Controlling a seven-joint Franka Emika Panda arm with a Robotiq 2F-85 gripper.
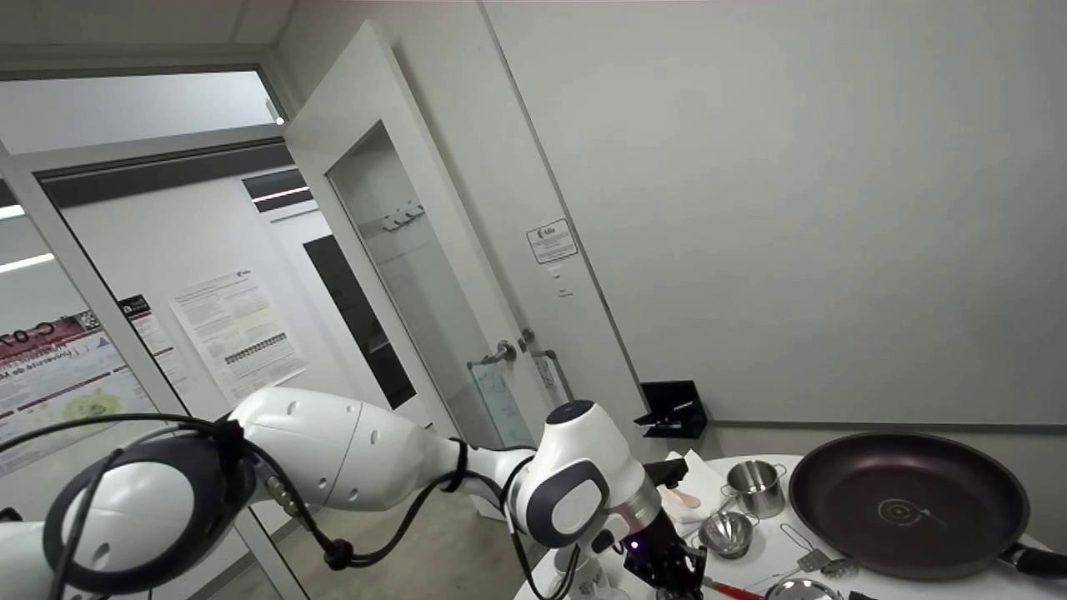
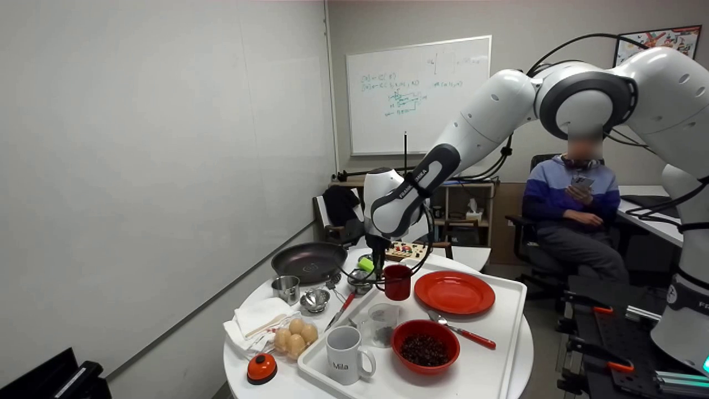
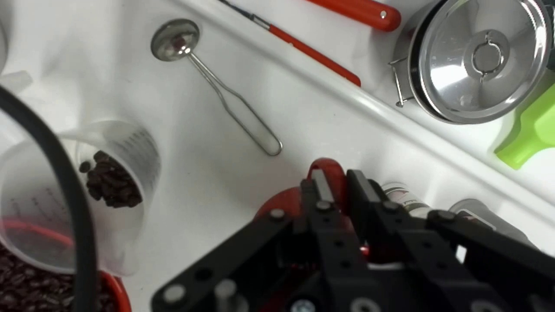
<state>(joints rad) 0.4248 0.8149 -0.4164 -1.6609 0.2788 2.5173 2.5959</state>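
In an exterior view a red mug (image 2: pixel 397 284) stands upright near the far-left side of the white tray (image 2: pixel 482 370). My gripper (image 3: pixel 337 183) points down at it, its two fingers on either side of the mug's red handle (image 3: pixel 330 167) and shut on it. Most of the mug's body (image 3: pixel 279 204) is hidden by the fingers in the wrist view. Whether its base touches the tray I cannot tell. Beside it lies a red plate (image 2: pixel 454 292). A small metal ladle (image 3: pixel 175 40) rests on the tray close to the handle.
A clear measuring cup (image 2: pixel 382 318) with dark beans stands by a red bowl (image 2: pixel 451 357) of beans. Also around are a white mug (image 2: pixel 343 357), a red-handled spoon (image 2: pixel 476 337), a lidded steel pot (image 3: pixel 481 56), a large pan (image 1: pixel 909 508) and eggs (image 2: pixel 296 337).
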